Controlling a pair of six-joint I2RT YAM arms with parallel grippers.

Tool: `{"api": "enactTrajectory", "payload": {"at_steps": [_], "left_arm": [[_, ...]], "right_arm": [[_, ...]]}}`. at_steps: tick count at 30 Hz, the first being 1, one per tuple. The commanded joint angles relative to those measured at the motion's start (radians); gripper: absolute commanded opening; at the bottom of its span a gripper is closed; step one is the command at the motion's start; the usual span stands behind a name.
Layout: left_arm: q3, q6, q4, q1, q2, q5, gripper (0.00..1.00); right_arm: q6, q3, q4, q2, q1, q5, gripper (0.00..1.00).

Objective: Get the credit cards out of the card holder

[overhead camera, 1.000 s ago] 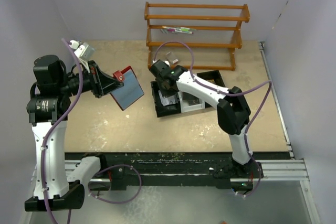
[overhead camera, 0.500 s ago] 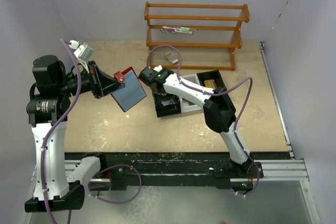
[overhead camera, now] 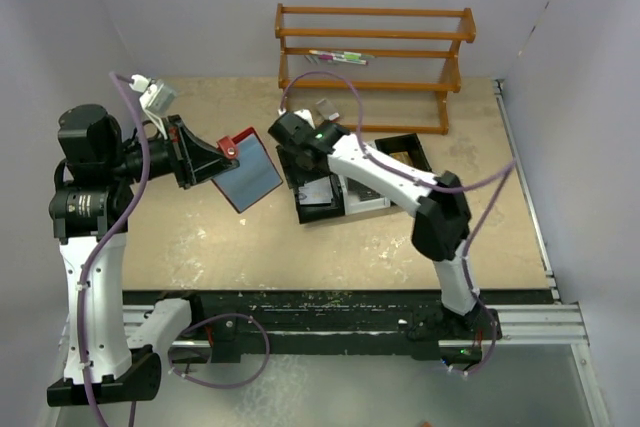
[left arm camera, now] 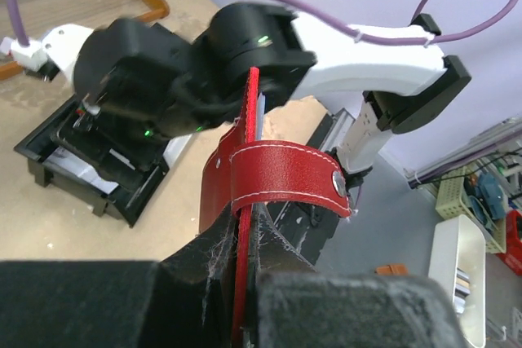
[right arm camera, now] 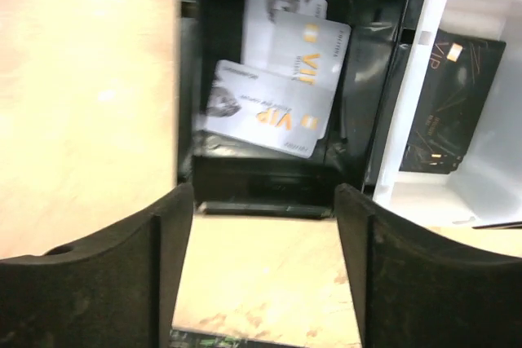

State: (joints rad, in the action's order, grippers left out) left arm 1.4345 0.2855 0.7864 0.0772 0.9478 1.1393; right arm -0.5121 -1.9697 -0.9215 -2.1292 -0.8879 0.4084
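The red card holder [overhead camera: 243, 173] hangs in the air left of centre with a grey-blue face turned up. My left gripper [overhead camera: 208, 162] is shut on its edge. In the left wrist view the red leather [left arm camera: 242, 226] sits clamped between the black jaws, and the snap tab [left arm camera: 285, 175] loops across it. A thin grey edge [left arm camera: 259, 113] shows beside the red leather. My right gripper [overhead camera: 288, 149] hovers just right of the card holder, open and empty [right arm camera: 265, 201]. Silver credit cards [right arm camera: 273, 110] lie stacked in the black compartment of the tray [overhead camera: 322, 207].
A black card [right arm camera: 449, 103] lies in the tray's white compartment [right arm camera: 489, 177]. A wooden rack [overhead camera: 372, 57] stands at the back of the table. The right arm [left arm camera: 359, 50] reaches across close to the right of the card holder.
My right gripper has opened and stayed over the tray. The left arm and the card holder have barely moved.
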Motion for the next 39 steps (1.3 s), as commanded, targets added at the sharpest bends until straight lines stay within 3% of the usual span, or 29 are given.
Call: {"api": "enactTrajectory", "payload": {"at_steps": [1, 4, 10, 13, 19, 25, 28, 35, 39], "left_arm": [[0.017, 0.124, -0.167, -0.001, -0.019, 0.137, 0.0], [-0.02, 0.288, -0.347, -0.001, -0.046, 0.188, 0.0], [-0.061, 0.576, -0.594, -0.001, -0.047, 0.222, 0.0], [-0.097, 0.696, -0.721, -0.001, -0.045, 0.224, 0.0], [-0.111, 0.765, -0.764, -0.001, -0.045, 0.215, 0.0], [-0.127, 0.814, -0.8, -0.001, -0.04, 0.217, 0.0], [-0.129, 0.825, -0.803, -0.001, -0.037, 0.218, 0.0], [-0.142, 0.861, -0.822, 0.0, -0.036, 0.226, 0.0], [-0.156, 0.892, -0.847, -0.001, -0.036, 0.233, 0.0]], "right_arm": [[-0.016, 0.066, 0.181, 0.269, 0.014, -0.158, 0.78], [0.001, 0.221, 0.381, 0.445, 0.047, -0.379, 0.85], [-0.08, 0.716, 1.028, 0.792, 0.175, -0.986, 0.99], [-0.071, 0.872, 1.253, 0.906, 0.178, -1.09, 0.99], [-0.178, 1.015, 1.616, 0.967, 0.159, -1.275, 0.99], [-0.144, 0.979, 1.679, 0.956, 0.073, -1.286, 0.99], [-0.165, 0.941, 1.694, 0.919, 0.056, -1.266, 0.9], [-0.227, 0.954, 1.772, 0.906, 0.045, -1.219, 0.5], [-0.206, 0.954, 1.754, 0.931, 0.041, -1.178, 0.34]]}}
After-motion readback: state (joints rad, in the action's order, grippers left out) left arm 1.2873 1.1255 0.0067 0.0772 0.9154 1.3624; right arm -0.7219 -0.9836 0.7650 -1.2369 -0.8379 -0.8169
